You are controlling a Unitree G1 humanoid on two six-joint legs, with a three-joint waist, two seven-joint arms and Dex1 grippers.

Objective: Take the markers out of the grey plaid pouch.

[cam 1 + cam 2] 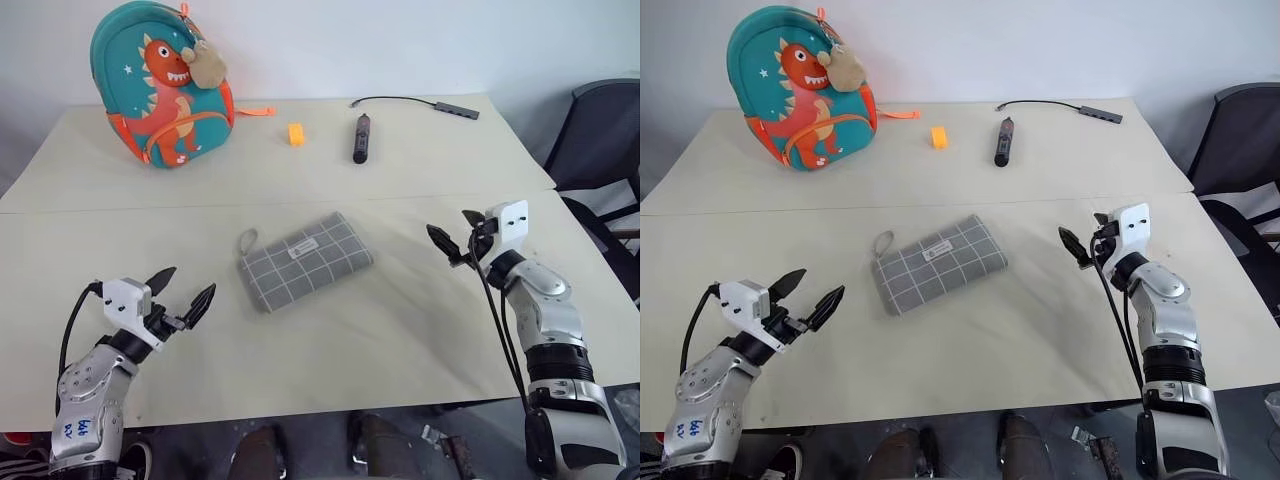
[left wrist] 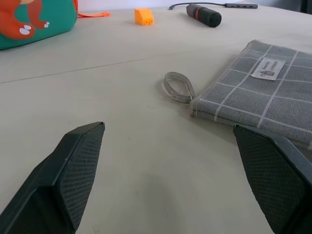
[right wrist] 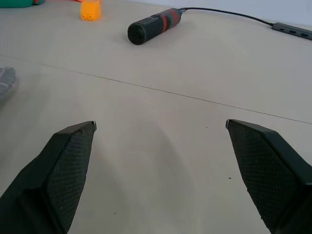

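Grey plaid pouch [image 1: 304, 260] lies flat near the middle of the near table [image 1: 400, 330], its long axis running diagonally: the end with the loop pull [image 1: 246, 240] points toward the robot's left and slightly nearer the robot, while the opposite end angles away to the right and toward the far side. Its small white label [image 1: 304, 248] faces up, and the pouch looks closed, so the markers cannot be seen. The left gripper [image 1: 181, 295] hovers low over the table, left of the pouch and apart from it, its two black fingers spread wide with nothing between them. The right gripper [image 1: 455, 238] hangs to the right of the pouch, well apart, jaws likewise wide and empty. On the far table sit a teal dinosaur backpack [image 1: 165, 85], a small orange block [image 1: 296, 134], a thick black stick with a red band [image 1: 361, 138] and a cabled hub [image 1: 456, 109].
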